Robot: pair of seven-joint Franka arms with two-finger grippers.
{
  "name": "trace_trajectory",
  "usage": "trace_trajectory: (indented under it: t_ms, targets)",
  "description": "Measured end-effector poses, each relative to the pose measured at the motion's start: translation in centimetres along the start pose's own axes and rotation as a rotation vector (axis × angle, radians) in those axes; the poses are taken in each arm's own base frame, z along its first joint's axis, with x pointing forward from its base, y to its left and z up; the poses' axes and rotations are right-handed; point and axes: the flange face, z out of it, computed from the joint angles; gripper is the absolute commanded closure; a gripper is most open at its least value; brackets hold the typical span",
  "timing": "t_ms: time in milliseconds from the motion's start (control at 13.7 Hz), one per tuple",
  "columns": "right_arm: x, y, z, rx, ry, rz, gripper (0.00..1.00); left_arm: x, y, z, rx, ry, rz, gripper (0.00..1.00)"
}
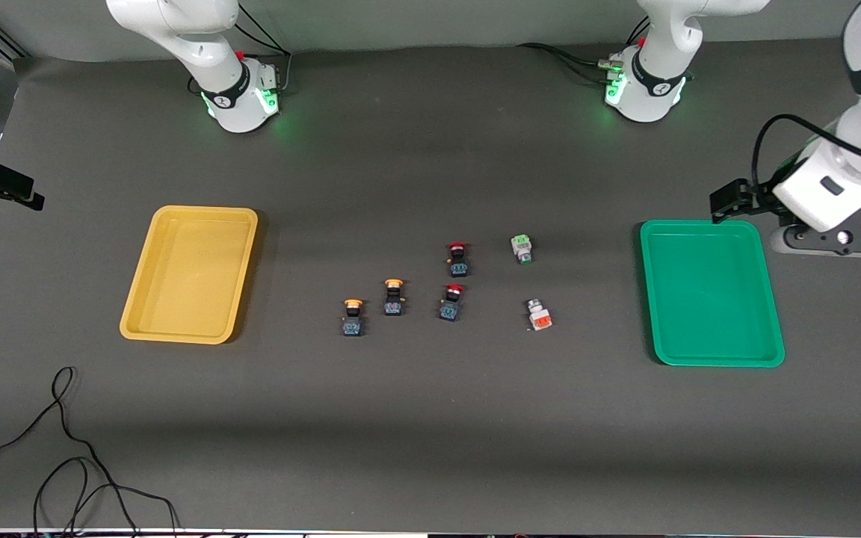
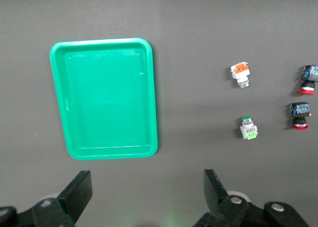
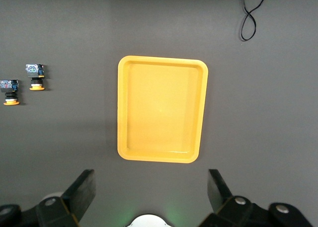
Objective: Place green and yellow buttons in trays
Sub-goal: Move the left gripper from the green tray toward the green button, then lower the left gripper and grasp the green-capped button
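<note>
Bare grey surface [image 1: 430, 433] spreads wide around the shallow yellow plastic tray [image 1: 148, 314] at centre-left of the front frame and the shallow green plastic tray [image 1: 774, 314] at centre-right, both empty. Between them, mid-frame, sit two yellow-capped black-blue buttons [image 1: 353, 317], two red-capped black switches [image 1: 458, 258], a white-grey button with a light green part [image 1: 522, 248] and a white switch with an orange part [image 1: 539, 315]. The front view shows the loose black cable [image 1: 64, 448] at lower left. The left end effector [image 2: 144, 192], fingers wide apart and holding nothing, hangs above the surface beside the green tray. The right end effector [image 3: 151, 189], equally spread and empty, hangs beside the yellow tray.
</note>
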Motion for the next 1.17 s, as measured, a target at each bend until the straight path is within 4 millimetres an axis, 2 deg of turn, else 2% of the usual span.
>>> trace_trajectory:
  t_ms: [292, 585, 950, 1096, 1169]
  targets:
    - [0.1, -0.1, 0.1, 0.0, -0.002, -0.005, 0.0, -0.1, 4.7, 1.5, 0.002, 0.02, -0.044, 0.0]
    - [0.1, -0.1, 0.1, 0.0, -0.002, -0.008, 0.0, -1.6, 12.4, 3.2, 0.002, 0.041, -0.085, 0.0]
    - [0.1, -0.1, 0.1, 0.0, -0.004, -0.009, 0.0, -5.0, 22.5, 4.8, -0.015, 0.074, -0.164, 0.0]
    - [0.1, -0.1, 0.1, 0.0, -0.004, -0.009, 0.0, -6.1, 25.4, 6.0, -0.014, 0.072, -0.173, 0.0]
    - [0.1, -0.1, 0.1, 0.0, -0.004, -0.009, 0.0, -6.2, 26.1, 6.8, -0.012, 0.07, -0.176, 0.0]
